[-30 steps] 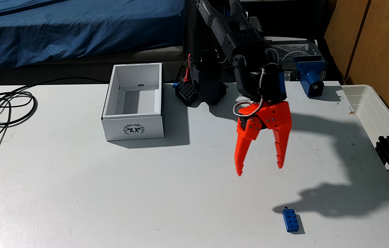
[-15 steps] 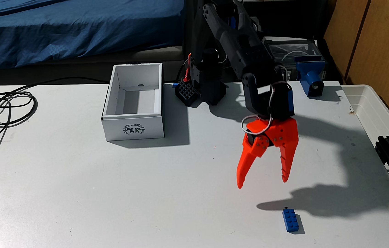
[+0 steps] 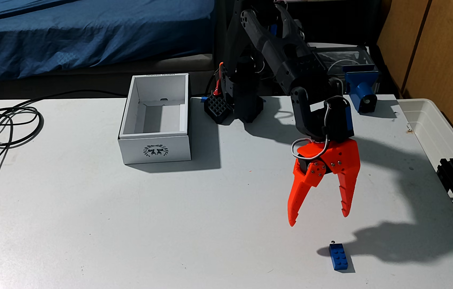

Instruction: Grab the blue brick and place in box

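Blue brick [image 3: 338, 256] is the target, but start with the white table [image 3: 108, 222] it lies on: the brick sits flat, studs up, near the front edge toward the right in the fixed view. Well apart to the left and farther back stands the box [image 3: 155, 119], open-topped and with nothing in it, its emblem side facing the camera. The black arm [image 3: 297, 72] reaches forward from its base beside the box, and its orange gripper [image 3: 318, 219] hangs in the air with the fingers spread wide, holding nothing. The brick appears in the picture below and slightly right of the fingertips, so probably nearer the camera and lower than they are. Its long axis runs roughly near-to-far, tilted a little, so the spread fingers seem placed to straddle its short width once lowered and brought forward.
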